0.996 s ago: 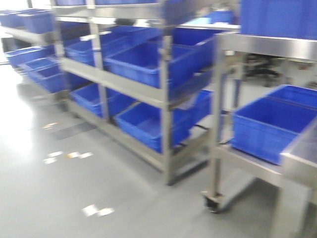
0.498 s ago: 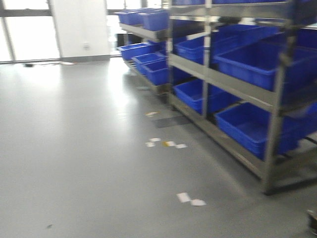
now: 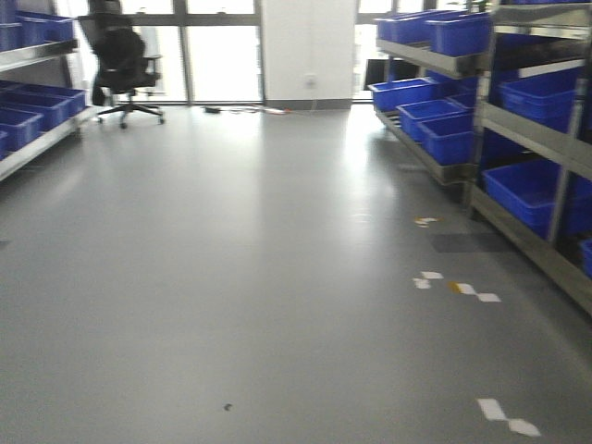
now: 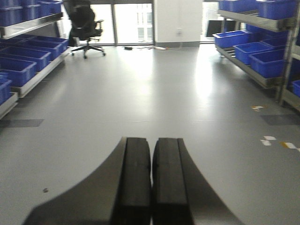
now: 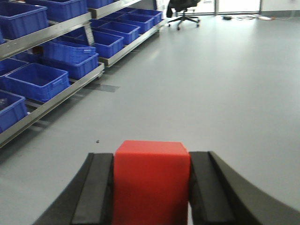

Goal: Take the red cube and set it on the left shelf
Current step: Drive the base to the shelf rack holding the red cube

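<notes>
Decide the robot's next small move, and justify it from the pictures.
Probably turn left to face the left shelf: the right hand already grips the red cube, but the shelf sits off to the side across open floor, seemingly beyond placing reach.

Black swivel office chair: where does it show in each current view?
Front-facing: black swivel office chair, upper left, before the bright windows.
Left wrist: chair at upper left.
Right wrist: chair at the top edge, right of centre, partly cropped.
Shared landmark: the steel rack of blue plastic crates left of the chair.
</notes>
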Available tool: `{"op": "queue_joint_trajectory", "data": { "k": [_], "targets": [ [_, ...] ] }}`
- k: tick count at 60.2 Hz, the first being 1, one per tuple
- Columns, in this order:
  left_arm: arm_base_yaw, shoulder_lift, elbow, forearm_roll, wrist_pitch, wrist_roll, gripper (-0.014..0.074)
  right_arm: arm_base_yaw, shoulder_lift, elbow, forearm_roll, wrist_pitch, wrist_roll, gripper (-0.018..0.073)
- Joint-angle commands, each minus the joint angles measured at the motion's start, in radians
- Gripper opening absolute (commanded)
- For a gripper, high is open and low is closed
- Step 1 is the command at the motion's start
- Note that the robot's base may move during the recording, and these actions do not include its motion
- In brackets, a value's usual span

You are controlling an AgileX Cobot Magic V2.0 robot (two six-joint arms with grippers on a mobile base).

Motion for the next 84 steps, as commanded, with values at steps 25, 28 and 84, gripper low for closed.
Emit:
{"op": "queue_joint_trajectory", "data": {
  "k": [25, 28, 84],
  "targets": [
    [-0.001, -0.017, 0.023, -0.007, -0.087, -0.001, 0.0102, -0.003, 0.005, -0.026, -0.007, -0.088, -0.001, 0.0234],
    [-0.001, -0.017, 0.023, -0.007, -0.087, -0.001, 0.0102, -0.003, 0.005, -0.026, -0.007, -0.088, -0.001, 0.0234],
    [-0.001, -0.017, 0.023, -0.007, -0.087, -0.001, 0.0102, -0.003, 0.006, -0.026, -0.007, -0.084, -0.001, 0.0234]
  ]
}}
